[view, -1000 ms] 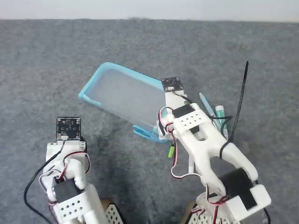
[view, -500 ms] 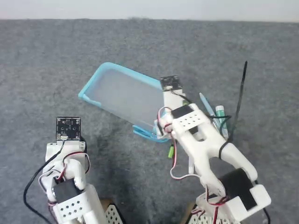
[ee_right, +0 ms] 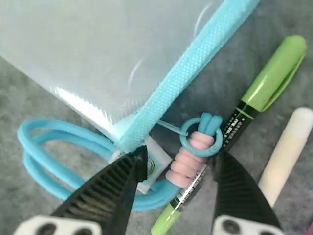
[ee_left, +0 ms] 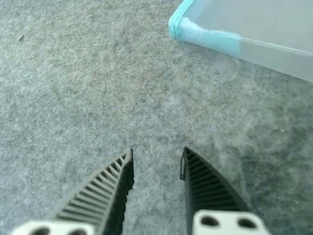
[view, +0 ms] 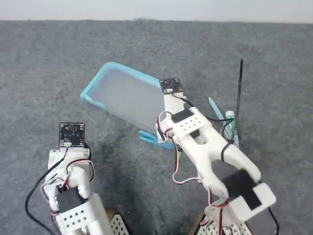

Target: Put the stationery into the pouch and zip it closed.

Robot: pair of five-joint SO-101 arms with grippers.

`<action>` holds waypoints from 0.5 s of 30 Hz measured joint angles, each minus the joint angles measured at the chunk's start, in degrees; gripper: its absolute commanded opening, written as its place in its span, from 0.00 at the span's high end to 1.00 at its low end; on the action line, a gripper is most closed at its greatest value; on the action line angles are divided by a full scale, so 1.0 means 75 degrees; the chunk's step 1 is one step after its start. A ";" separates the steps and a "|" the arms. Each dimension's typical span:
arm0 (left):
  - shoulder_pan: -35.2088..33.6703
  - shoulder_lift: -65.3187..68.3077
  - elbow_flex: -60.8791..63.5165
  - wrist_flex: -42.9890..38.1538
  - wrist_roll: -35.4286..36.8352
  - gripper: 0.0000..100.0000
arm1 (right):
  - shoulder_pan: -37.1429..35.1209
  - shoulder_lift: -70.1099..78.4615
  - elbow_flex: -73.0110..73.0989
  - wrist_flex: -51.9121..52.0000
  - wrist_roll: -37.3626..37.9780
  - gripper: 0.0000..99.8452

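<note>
The pouch (view: 126,98), see-through with a blue edge, lies slanted on the grey bench (view: 44,58) near its middle; one corner, where the zip edge ends, sits under the right arm's wrist. At that corner a blue cord loop (ee_right: 54,142) lies on the bench; a blue ring (ee_right: 201,134) with pink beads (ee_right: 188,161) hangs from the zip end. A green marker (ee_right: 247,110) lies just beside the zip edge, passing under the beads; a white stick (ee_right: 286,152) lies next to it; a pale blue pen (view: 214,108) lies a little farther out. The right gripper (ee_right: 179,162) hangs over this corner with its fingers spread, one at the pouch's corner, the other past the beads, gripping nothing. The left gripper (ee_left: 157,155) is low over bare bench, apart from the pouch's nearest corner; its fingers are released, with a gap between them.
</note>
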 measured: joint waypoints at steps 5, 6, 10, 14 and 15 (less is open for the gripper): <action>0.0000 0.0000 0.0000 0.0000 0.0000 0.85 | 0.0012 0.0481 -0.0668 0.0551 0.0000 0.93; 0.0000 0.0000 0.0000 0.0000 0.0000 0.85 | 0.0023 0.0527 -0.0797 0.0598 0.0000 0.97; 0.0000 0.0000 0.0000 0.0000 0.0000 0.85 | 0.0199 0.1032 -0.0785 0.0610 -0.0023 0.98; 0.0000 0.0000 0.0000 0.0000 0.0000 0.85 | 0.0738 0.1032 -0.0856 0.0750 0.0035 0.98; 0.0000 0.0000 0.0000 0.0000 0.0000 0.85 | 0.0785 0.1043 -0.0949 0.0938 0.0176 0.98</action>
